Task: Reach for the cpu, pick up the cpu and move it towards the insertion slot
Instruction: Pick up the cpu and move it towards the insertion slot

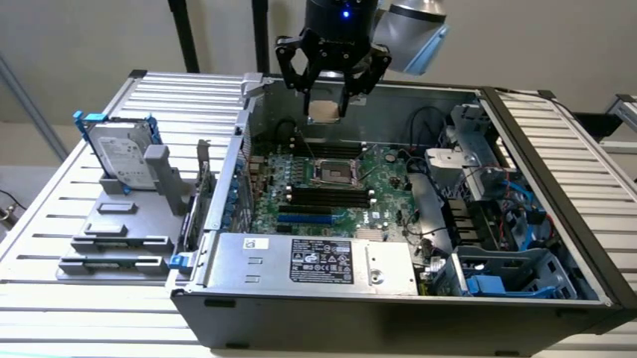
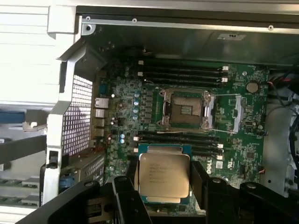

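The gripper, clamped on the cpu, hangs apparently well clear above the insertion slot.

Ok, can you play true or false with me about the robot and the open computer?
1. The gripper is holding the chip. True.
2. The chip is already sitting in the socket. False: the socket is empty and the chip hangs in the air above the green board.
3. The hard drive is inside the computer case. False: it stands in a grey holder outside the case, on the exterior view's left.
4. Long black memory slots run on both sides of the socket. True.
5. The computer case is closed with a lid. False: its side is open and the parts inside show.
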